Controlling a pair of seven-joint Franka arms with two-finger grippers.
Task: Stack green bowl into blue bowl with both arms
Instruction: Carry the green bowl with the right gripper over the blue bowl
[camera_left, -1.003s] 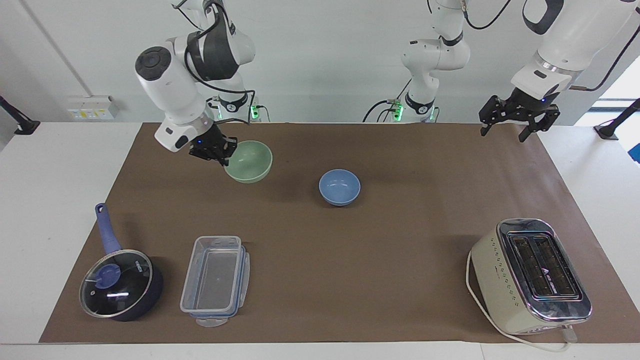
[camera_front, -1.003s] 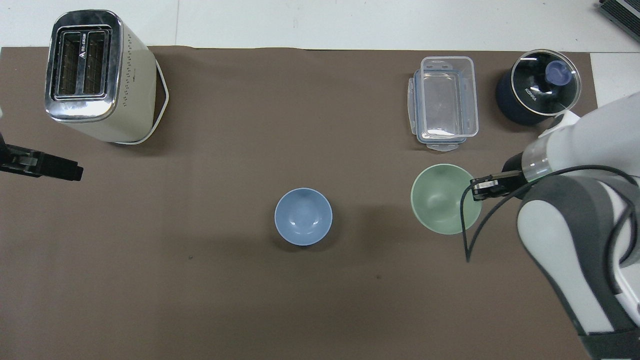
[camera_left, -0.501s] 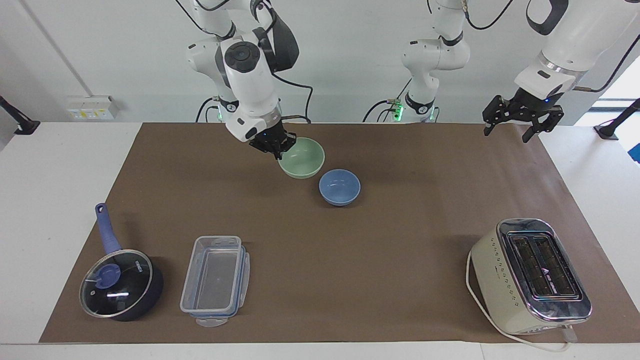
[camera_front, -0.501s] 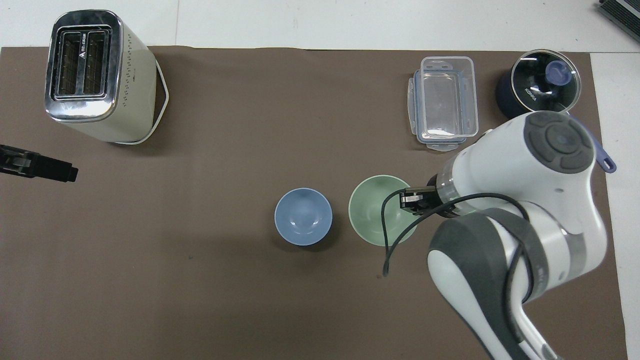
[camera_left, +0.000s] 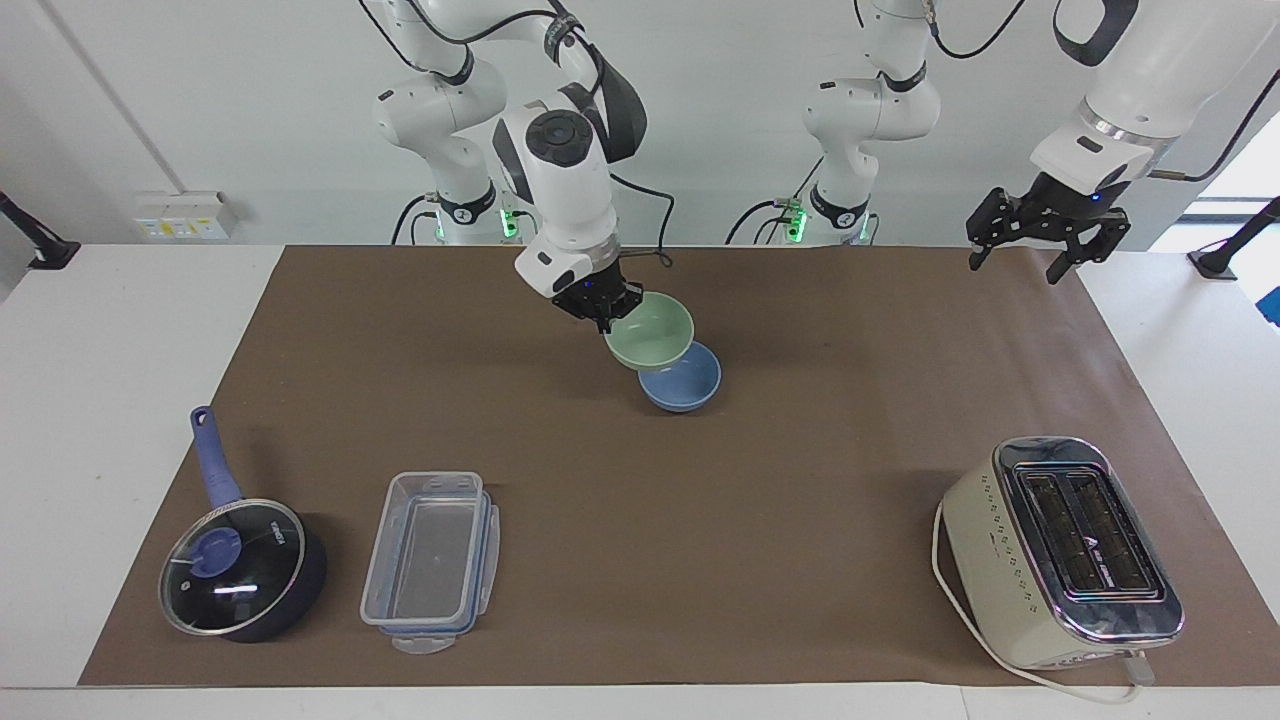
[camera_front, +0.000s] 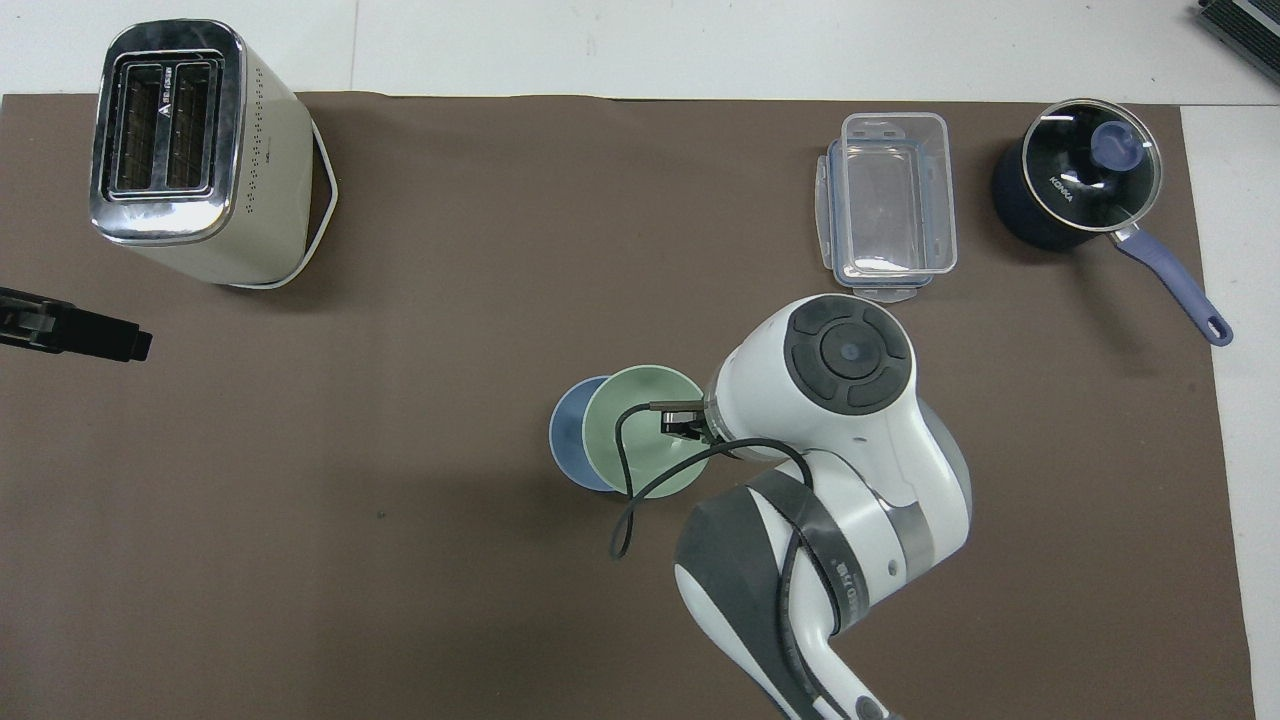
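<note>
The right arm bent down over the middle of the desk. Its hand was closed tight on the rim of the green bowl, on the side toward the right arm's end. The green bowl hung in the air, tipped a little, over the blue bowl but not lined up with it. The blue bowl sat on the brown mat.

The left arm waited with its hand spread open, high over the mat's edge at its own end.

A toaster, a clear box and a dark pot stood along the mat's edge farthest from the robots. The wall was white.

A second ago, the green bowl was well off to the side, toward the right arm's end. It had since been carried across to the blue bowl.
</note>
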